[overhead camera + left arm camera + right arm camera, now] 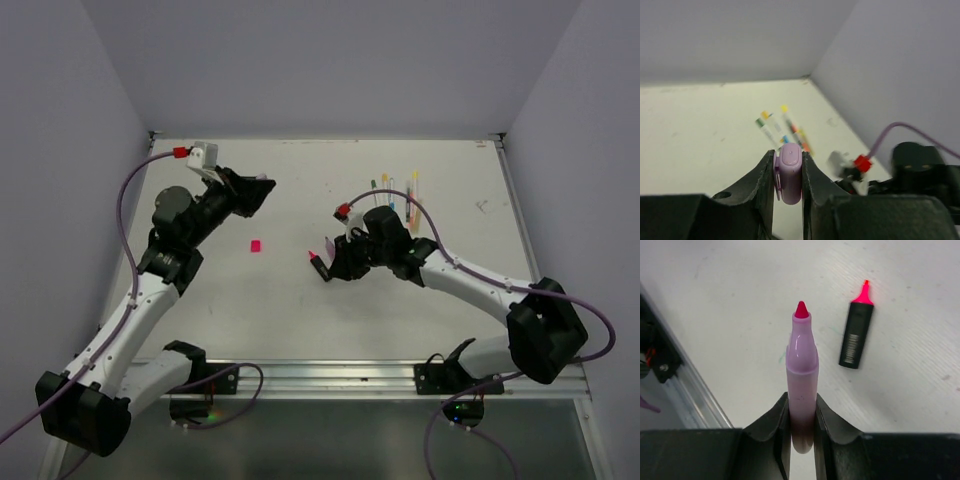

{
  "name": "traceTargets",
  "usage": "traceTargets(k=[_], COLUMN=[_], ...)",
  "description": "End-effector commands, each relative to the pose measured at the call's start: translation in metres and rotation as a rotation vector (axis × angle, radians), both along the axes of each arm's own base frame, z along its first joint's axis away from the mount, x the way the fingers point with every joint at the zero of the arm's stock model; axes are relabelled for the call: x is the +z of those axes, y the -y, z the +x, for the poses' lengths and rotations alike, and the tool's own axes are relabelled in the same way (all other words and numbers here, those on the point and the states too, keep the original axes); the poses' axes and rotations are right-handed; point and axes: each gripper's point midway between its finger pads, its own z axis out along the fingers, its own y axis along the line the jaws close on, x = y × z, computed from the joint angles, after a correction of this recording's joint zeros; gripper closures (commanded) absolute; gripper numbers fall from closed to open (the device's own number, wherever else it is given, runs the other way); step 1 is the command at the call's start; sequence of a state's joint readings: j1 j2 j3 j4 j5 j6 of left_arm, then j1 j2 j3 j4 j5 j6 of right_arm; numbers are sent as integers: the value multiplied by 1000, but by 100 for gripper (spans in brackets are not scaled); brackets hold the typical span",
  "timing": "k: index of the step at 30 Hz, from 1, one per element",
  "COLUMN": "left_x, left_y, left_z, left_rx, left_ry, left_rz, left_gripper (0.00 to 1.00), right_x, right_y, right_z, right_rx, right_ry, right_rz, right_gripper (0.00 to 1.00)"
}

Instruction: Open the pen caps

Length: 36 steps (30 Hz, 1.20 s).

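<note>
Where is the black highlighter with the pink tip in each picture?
Top external: the black-and-pink highlighter lies mid-picture, just left of the right gripper.
Left wrist: I can't see it here; the left gripper pinches a lilac cap.
Right wrist: upper right, lying flat, pink tip pointing away.
Shared landmark: the right gripper holding the lilac pen, right beside the highlighter.

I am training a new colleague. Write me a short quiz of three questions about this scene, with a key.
1. True or false: the lilac pen in the right gripper has its cap on.
2. What does the left gripper hold? A) a lilac cap B) a yellow pen C) nothing
3. What colour is the small cap lying alone on the table?
Key: 1 false; 2 A; 3 pink.
</note>
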<state>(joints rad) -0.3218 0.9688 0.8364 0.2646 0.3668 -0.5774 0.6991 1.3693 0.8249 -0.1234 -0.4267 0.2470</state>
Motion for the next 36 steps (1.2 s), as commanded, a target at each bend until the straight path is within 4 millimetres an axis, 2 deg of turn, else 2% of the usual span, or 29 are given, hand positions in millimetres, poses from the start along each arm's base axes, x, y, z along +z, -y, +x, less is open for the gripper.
traceTargets(k=[1,2,3,5,6,8,9,11,14,15,20,26,29,31,36], left_x=[-101,-112,-134,-151,-169,-186,-202,-224,-240,-250,-268,-292,-305,-306,-311], left_y=[-61,-69,-87,-103,-107,-119,-126,-133,-143,-144,-144,-140,-138,-136,-131], left_z=[11,11,11,12,10,11,12,13,18,21,32,35,36,39,46], left_rx=[312,344,425,490,496,524,537,533,542,531,503,461,441,439,420], left_ry=[-369,-410,-490,-549,-615,-678,-735,-814,-870,-904,-955,-1006,-1035,-1032,-1033], left_rz=[318,360,442,514,559,590,616,653,678,682,716,719,727,722,706], left_gripper=[96,96,96,95,95,93,92,89,88,87,85,81,79,78,74], right_x=[-21,-28,-24,-27,-30,-33,-36,-46,-50,-60,-76,-96,-98,-99,-95], right_y=[33,33,32,31,32,28,29,28,24,25,23,23,25,25,23], right_z=[22,25,31,43,44,54,55,63,70,71,74,67,66,66,64], right_rx=[-146,-153,-161,-185,-182,-173,-170,-159,-134,-131,-116,-85,-84,-81,-72], right_ry=[4,-6,1,8,-6,-10,-19,-33,-38,-52,-79,-134,-133,-135,-136], right_rz=[-242,-269,-276,-310,-330,-352,-375,-421,-447,-471,-508,-532,-542,-541,-526], right_gripper=[100,100,100,100,100,100,100,100,98,98,96,91,88,82,76])
